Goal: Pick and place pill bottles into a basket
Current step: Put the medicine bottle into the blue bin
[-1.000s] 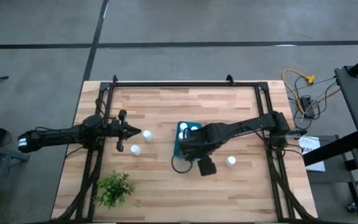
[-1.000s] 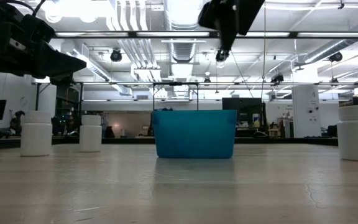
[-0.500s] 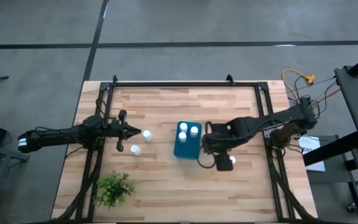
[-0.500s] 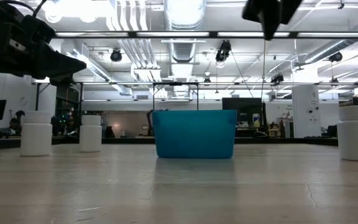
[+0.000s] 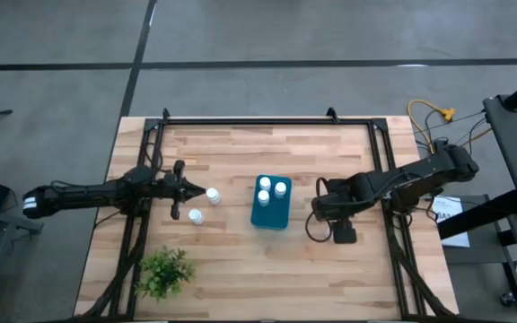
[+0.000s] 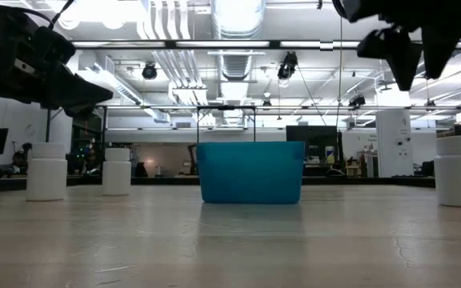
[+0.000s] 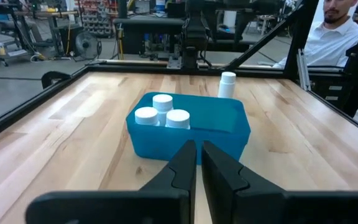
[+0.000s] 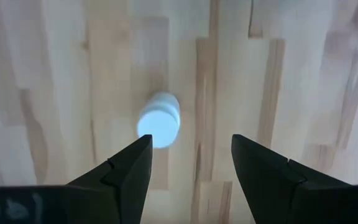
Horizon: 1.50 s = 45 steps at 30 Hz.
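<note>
The teal-blue basket [image 5: 270,206] stands mid-table with three white pill bottles [image 5: 264,183] upright in it; they also show in the left wrist view [image 7: 162,112]. Two bottles [image 5: 213,195] [image 5: 196,216] stand on the table left of the basket. Another bottle [image 8: 159,121] stands right of it, hidden under my right arm in the high view. My right gripper [image 8: 191,158] is open and points down above that bottle, clear of it. My left gripper [image 7: 199,163] is shut and empty. It hovers level beside the two left bottles and points at the basket.
A green leafy plant [image 5: 164,272] stands at the table's near left corner. Black frame rails [image 5: 267,120] run along the far, left and right sides. A person in a white shirt [image 7: 334,37] sits beyond the table's right side.
My right gripper has gone from above the basket toward the table's right edge and now hangs over the lone bottle standing there. The three bottles in the basket, partly covered by the arm before, now show in full.
</note>
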Motion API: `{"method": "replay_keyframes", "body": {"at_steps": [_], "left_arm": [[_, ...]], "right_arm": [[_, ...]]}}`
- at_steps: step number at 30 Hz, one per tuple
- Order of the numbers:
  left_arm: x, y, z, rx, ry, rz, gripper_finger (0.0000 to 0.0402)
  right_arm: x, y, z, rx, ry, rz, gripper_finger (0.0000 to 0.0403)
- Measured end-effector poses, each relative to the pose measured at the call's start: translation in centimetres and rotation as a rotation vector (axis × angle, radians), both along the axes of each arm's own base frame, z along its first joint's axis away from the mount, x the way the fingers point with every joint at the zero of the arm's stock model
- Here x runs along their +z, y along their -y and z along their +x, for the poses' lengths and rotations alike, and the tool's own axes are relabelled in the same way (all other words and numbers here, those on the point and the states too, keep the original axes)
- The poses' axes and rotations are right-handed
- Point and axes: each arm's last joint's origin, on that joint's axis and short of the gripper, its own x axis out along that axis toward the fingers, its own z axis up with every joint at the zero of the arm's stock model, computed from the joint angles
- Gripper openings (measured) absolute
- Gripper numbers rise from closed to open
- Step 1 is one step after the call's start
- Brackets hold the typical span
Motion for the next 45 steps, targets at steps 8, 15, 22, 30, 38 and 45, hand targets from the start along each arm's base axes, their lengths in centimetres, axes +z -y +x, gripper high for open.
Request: {"method": "replay_keyframes", "body": {"at_steps": [8,15,22,30,38,45], "left_arm": [[-0.1,0.0,0.1,0.000,-0.012,-0.002,0.0008],[-0.1,0.0,0.1,0.000,-0.007,-0.001,0.0008],[-0.1,0.0,0.1,0.000,-0.007,-0.001,0.0008],[-0.1,0.0,0.1,0.000,-0.006,-0.001,0.0008],[-0.1,0.0,0.1,0.000,-0.006,-0.001,0.0008],[-0.1,0.0,0.1,0.000,-0.007,-0.001,0.0008]], "right_arm": [[-2.2,-0.1,-0.4,0.012,-0.014,0.000,0.0210],[-4.0,-0.8,-0.4,0.036,0.013,0.039,0.0210],[-5.0,-1.5,-0.8,0.043,0.016,0.044,0.0210],[-5.8,-1.9,-1.1,0.042,0.022,0.040,0.0210],[-6.0,-1.8,-1.1,0.041,0.016,0.031,0.0210],[-6.5,-1.8,-1.3,0.038,0.002,0.026,0.0210]]}}
